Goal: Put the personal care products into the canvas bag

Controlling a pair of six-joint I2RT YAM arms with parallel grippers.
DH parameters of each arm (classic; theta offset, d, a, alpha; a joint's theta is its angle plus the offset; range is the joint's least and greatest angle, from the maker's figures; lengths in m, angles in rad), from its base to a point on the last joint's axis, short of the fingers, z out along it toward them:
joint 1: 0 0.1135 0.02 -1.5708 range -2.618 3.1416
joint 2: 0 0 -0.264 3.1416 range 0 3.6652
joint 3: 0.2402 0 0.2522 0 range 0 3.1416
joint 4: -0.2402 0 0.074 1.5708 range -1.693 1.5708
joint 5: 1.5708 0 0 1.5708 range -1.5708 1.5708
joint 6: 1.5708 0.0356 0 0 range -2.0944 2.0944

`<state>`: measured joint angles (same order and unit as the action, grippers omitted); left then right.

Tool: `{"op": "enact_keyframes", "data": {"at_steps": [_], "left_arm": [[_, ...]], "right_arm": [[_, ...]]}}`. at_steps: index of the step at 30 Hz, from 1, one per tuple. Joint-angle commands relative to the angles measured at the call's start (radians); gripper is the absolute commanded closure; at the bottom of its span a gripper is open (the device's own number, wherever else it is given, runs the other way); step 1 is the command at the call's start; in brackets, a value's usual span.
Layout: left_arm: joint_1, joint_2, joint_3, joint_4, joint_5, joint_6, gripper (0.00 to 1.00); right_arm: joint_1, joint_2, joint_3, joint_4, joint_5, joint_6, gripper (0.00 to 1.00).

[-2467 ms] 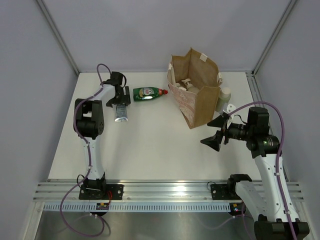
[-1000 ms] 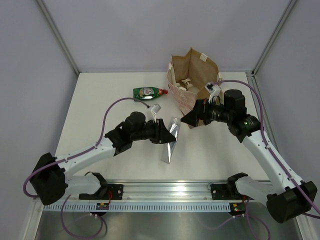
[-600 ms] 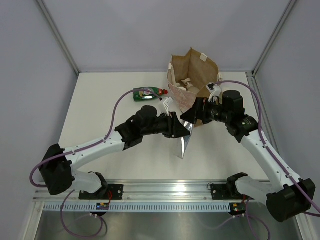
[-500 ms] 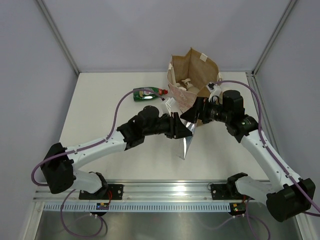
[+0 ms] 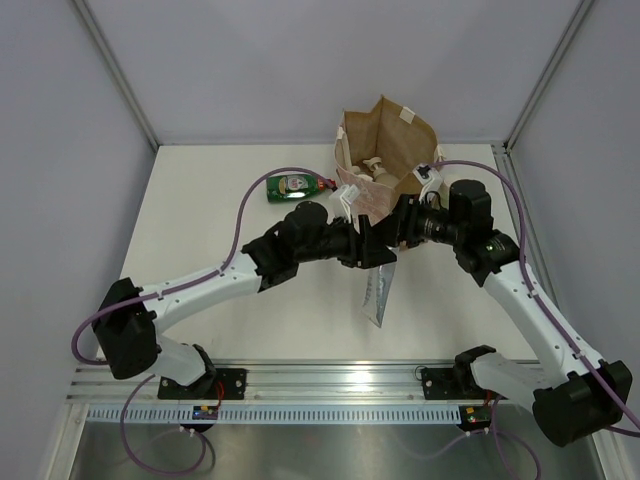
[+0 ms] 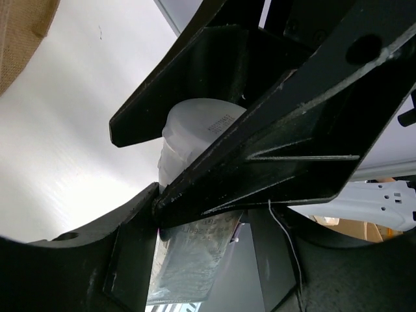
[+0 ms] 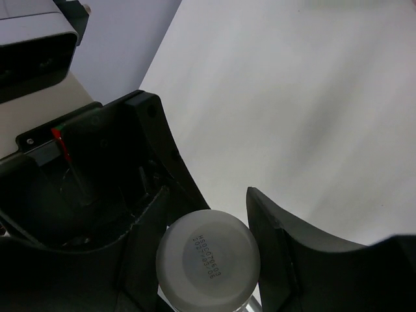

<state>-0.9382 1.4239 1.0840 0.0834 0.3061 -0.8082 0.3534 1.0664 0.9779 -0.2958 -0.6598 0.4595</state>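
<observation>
White left arm [image 5: 200, 288] and right arm [image 5: 540, 325], black joint housings, purple cables [image 5: 240, 215], black bases [image 5: 200, 382], matte black claw fingers [image 7: 305, 260]

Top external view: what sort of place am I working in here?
Most likely a lab robot test cell, not a home or shop: a white tabletop boxed in by plain grey wall panels on aluminium corner posts, with a slotted aluminium mounting rail along the near edge.

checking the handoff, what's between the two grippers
The silvery-white tube, capped end between left gripper and right gripper, body hanging below; top external view.
</observation>
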Motion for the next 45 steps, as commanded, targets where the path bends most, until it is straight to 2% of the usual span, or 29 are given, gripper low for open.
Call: {"op": "enact_keyframes", "data": {"at_steps": [1, 2, 5, 16, 19, 26, 29, 33, 38, 41, 45], "left_arm": [[0.007, 0.024, 0.091, 0.098, -0.025, 0.004, 0.42], [0.009, 0.029, 0.094, 0.098, -0.018, 0.004, 0.42], [0.009, 0.036, 0.096, 0.101, 0.007, 0.007, 0.41], [0.016, -0.011, 0.082, 0.053, 0.021, 0.075, 0.18], [0.025, -0.014, 0.111, 0.020, 0.025, 0.099, 0.13], [0.075, -0.017, 0.189, -0.057, 0.044, 0.147, 0.11], [0.104, -0.016, 0.258, -0.135, 0.018, 0.191, 0.01], [0.147, -0.005, 0.341, -0.264, -0.016, 0.260, 0.01], [0.243, -0.022, 0.389, -0.344, -0.059, 0.303, 0.01], [0.302, -0.068, 0.376, -0.378, -0.078, 0.340, 0.01], [0.381, -0.164, 0.266, -0.415, -0.102, 0.391, 0.01]], "right_arm": [[0.006, -0.023, 0.008, 0.041, -0.066, 0.001, 0.83], [0.004, -0.023, 0.010, 0.044, -0.067, -0.002, 0.92], [-0.010, -0.023, 0.028, 0.032, -0.066, -0.021, 1.00], [-0.062, 0.075, 0.215, -0.042, -0.164, -0.028, 1.00], [-0.070, 0.096, 0.243, -0.029, -0.181, -0.002, 1.00], [-0.085, 0.142, 0.334, 0.003, -0.201, 0.041, 1.00], [-0.106, 0.173, 0.375, 0.032, -0.219, 0.073, 1.00], [-0.143, 0.219, 0.432, 0.083, -0.245, 0.137, 1.00], [-0.218, 0.309, 0.530, 0.150, -0.258, 0.192, 1.00], [-0.260, 0.392, 0.614, 0.179, -0.256, 0.226, 1.00], [-0.310, 0.558, 0.770, 0.192, -0.232, 0.260, 1.00]]}}
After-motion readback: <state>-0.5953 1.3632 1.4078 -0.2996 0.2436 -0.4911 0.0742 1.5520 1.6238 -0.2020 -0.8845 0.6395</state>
